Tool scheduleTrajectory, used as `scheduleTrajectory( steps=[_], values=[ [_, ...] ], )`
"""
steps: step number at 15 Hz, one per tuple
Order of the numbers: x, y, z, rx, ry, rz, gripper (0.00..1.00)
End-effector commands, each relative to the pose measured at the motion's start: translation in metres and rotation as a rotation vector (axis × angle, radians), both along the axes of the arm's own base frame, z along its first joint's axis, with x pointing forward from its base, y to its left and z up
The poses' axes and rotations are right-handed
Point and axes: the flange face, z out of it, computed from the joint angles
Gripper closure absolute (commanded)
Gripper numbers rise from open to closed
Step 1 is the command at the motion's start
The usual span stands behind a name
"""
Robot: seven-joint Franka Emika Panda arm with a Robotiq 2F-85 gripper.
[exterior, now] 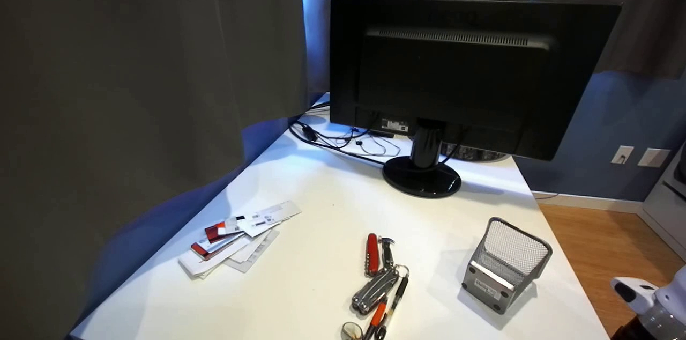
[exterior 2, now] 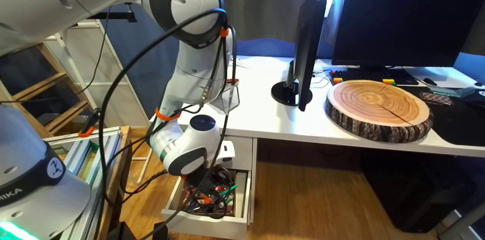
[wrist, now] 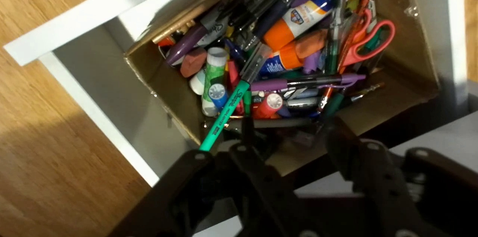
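Observation:
My gripper [wrist: 290, 128] reaches down over a drawer [exterior 2: 209, 225]; its dark fingers stand apart, and I see nothing held between them. Under it, a cardboard box [wrist: 399, 106] in the drawer is packed with stationery. A green highlighter [wrist: 226, 113] slants across the pile, its lower end passing behind the left side of the gripper. Closest to the fingertips lie a red-orange marker [wrist: 268, 106] and a purple pen [wrist: 270, 85]. Farther up are a glue stick [wrist: 304, 14] and pink-handled scissors [wrist: 351, 57]. Shadow hides much of the box near the fingers.
Above the drawer, the white desk [exterior: 316, 254] carries a tipped wire mesh holder [exterior: 509, 254], a multitool [exterior: 375, 292], a red pocket knife [exterior: 372, 254] and loose cards [exterior: 246, 238]. A monitor [exterior: 455, 77] and a wooden slab [exterior 2: 379, 102] stand on it too. Cables hang along the arm.

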Motion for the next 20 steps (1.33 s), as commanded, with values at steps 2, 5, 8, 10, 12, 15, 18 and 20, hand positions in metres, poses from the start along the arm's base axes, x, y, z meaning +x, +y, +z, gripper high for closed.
scheduleTrajectory(
  steps=[2, 5, 8, 10, 12, 15, 18, 20],
  values=[
    [0.01, 0.012, -0.036, 0.07, 0.032, -0.115, 0.08],
    [0.017, 0.009, -0.053, 0.076, 0.024, -0.182, 0.0],
    [0.023, 0.007, -0.068, 0.078, 0.025, -0.232, 0.0],
    [0.028, 0.005, -0.076, 0.083, 0.019, -0.269, 0.01],
    [0.033, 0.005, -0.084, 0.09, 0.014, -0.298, 0.04],
    [0.039, 0.003, -0.094, 0.087, 0.01, -0.333, 0.16],
    [0.046, 0.0, -0.084, 0.085, 0.006, -0.364, 0.47],
    [0.049, 0.0, -0.083, 0.084, 0.003, -0.381, 0.62]
  ],
)
